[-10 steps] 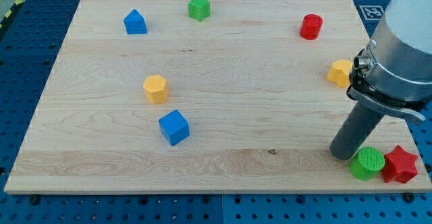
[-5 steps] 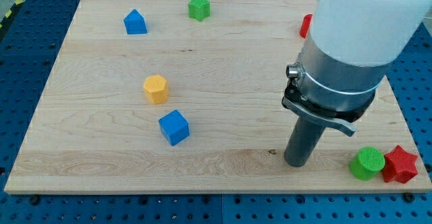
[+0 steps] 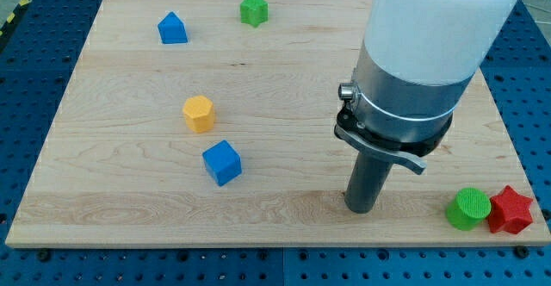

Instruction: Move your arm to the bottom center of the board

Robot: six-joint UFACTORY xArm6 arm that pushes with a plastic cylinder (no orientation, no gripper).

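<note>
My tip (image 3: 360,208) rests on the wooden board (image 3: 129,217) near its bottom edge, a little right of the bottom centre. The blue cube (image 3: 222,163) lies to the tip's left. The green cylinder (image 3: 468,208) and the red star (image 3: 510,210) sit to its right at the bottom right corner. A yellow hexagonal block (image 3: 198,114) lies above the blue cube. The arm hides the right part of the board, so the red cylinder and the other yellow block do not show.
A blue house-shaped block (image 3: 173,28) and a green star (image 3: 253,10) sit near the board's top edge. A blue perforated table (image 3: 34,88) surrounds the board.
My tip has moved left along the bottom of the board, away from the green cylinder. The arm now covers the red cylinder and the right yellow block. No block has moved.
</note>
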